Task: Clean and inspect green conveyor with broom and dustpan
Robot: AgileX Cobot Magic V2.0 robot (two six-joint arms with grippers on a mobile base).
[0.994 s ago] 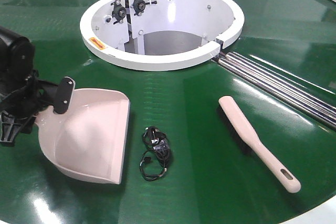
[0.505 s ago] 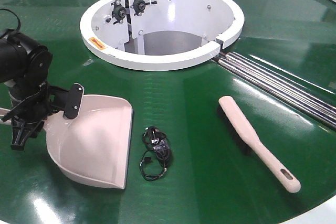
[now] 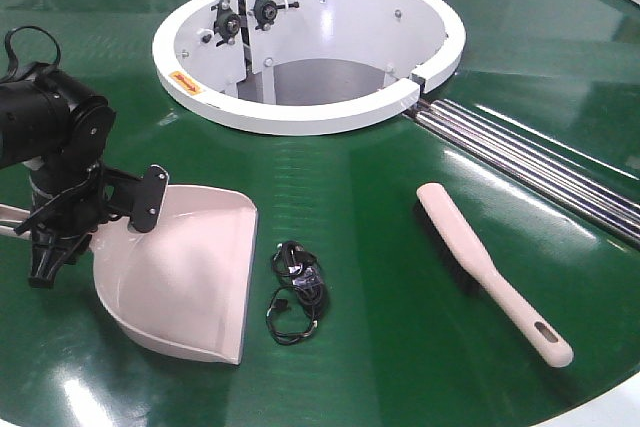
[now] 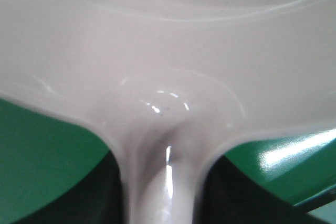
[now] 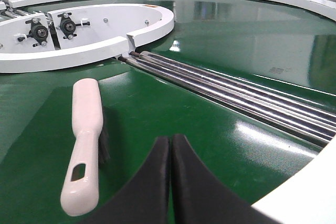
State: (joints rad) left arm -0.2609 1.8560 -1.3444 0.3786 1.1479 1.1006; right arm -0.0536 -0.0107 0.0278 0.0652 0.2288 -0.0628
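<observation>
Over the last second my left arm has shifted the dustpan [image 3: 185,282] slightly to the right on the green conveyor [image 3: 380,197]. Its flat lip now sits just beside the small tangle of black cable [image 3: 297,292] lying on the belt, closer than it was but not touching. I read this as the pan being set up as a catch for that debris.

The left gripper [image 3: 90,219] is clamped on the dustpan's narrow handle where it meets the scoop. The left wrist view shows the pale handle neck [image 4: 168,171] running straight between the dark jaws, with green belt on both sides. The pan looks slightly tilted, lip down toward the belt.

The broom [image 3: 490,272] has not moved. It lies flat on the belt to the right of the cable, well apart from the pan, with its slotted handle end pointing toward the outer edge.

My right gripper [image 5: 171,182] is closed on nothing, fingers pressed together. It hovers well back from the broom's handle [image 5: 84,145], which lies to its left. It would need to open and reach forward and left to take the broom.
</observation>
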